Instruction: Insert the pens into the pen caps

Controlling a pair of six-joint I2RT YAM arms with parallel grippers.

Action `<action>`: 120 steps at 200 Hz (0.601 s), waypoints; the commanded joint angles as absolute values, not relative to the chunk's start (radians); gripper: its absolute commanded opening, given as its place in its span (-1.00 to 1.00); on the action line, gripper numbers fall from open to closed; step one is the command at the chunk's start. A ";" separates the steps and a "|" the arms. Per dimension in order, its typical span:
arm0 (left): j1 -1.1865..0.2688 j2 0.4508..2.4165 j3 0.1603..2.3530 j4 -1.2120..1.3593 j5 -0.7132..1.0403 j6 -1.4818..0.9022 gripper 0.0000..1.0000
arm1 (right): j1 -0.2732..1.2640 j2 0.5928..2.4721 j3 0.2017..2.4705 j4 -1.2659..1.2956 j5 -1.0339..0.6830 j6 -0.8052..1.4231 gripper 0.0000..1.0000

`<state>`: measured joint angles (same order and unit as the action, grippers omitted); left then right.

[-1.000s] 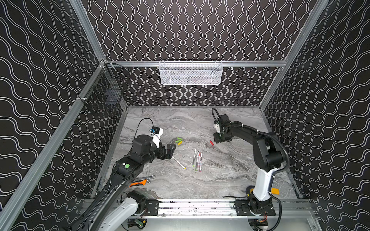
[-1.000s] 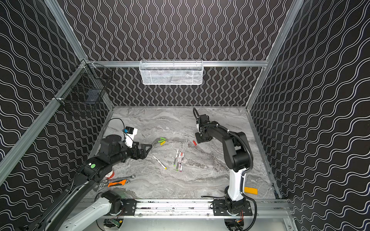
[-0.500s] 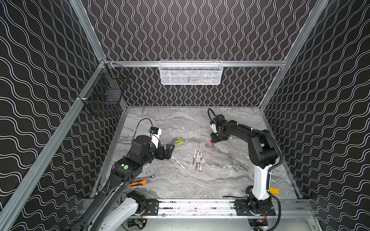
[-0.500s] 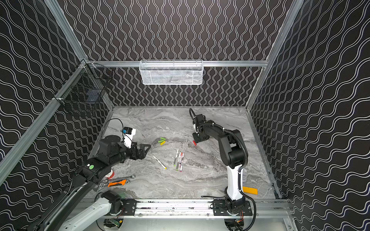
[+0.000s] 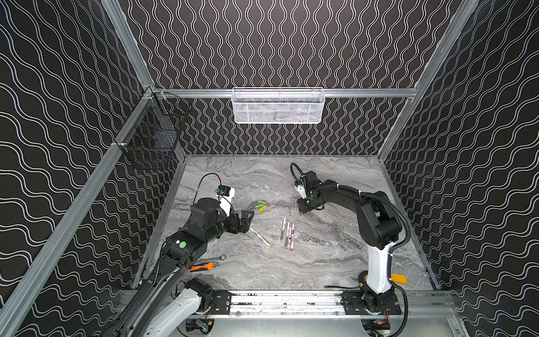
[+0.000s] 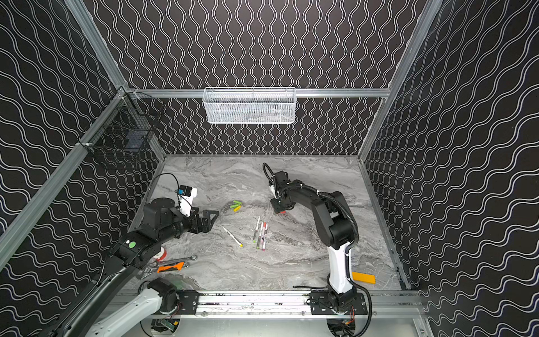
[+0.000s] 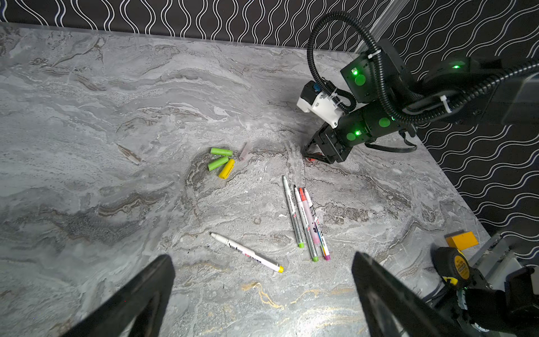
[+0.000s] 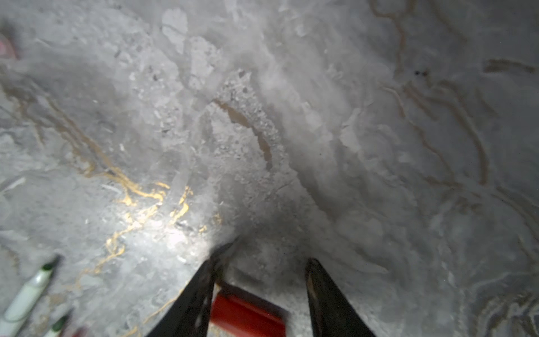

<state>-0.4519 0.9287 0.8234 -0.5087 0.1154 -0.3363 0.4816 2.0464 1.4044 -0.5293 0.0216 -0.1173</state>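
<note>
Left claw (image 5: 248,221): spread as wide as it goes, empty, hanging over the desk (image 5: 320,262) and touching nothing. The lone pen (image 7: 246,252) (yellow end) lies on the desk just beside it. Right claw (image 8: 268,256): half spread, tips down at the desk, straddling the red cap (image 8: 248,315). The cap sits against one of the fingers (image 8: 198,291) with a visible gap to the other, so it isn't pinched. Only the right wrist view shows that; in both top views the cap is just a red sliver under the claw. The left wrist view gives the layout best: two green caps (image 7: 221,151) and a yellow cap (image 7: 226,168) bunched mid-desk, apart from the red one, and four pens (image 7: 306,221) packed side by side, coloured ends toward the left claw. It also shows a pale stub (image 7: 245,147) beside the green caps (can't tell what it is). Only the top views show a wrench (image 5: 214,259) and an orange-handled tool (image 5: 202,266) by the left arm.
</note>
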 commanded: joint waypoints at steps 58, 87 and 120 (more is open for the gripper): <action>-0.452 0.937 0.819 -0.472 0.130 -0.341 0.98 | 0.508 1.977 1.308 -0.643 0.086 -0.107 0.04; -0.451 0.930 0.817 -0.473 0.133 -0.344 0.98 | 0.508 1.939 1.287 -0.640 0.103 -0.083 0.04; -0.451 0.929 0.818 -0.471 0.140 -0.346 0.98 | 0.508 1.847 1.228 -0.597 0.038 -0.052 0.06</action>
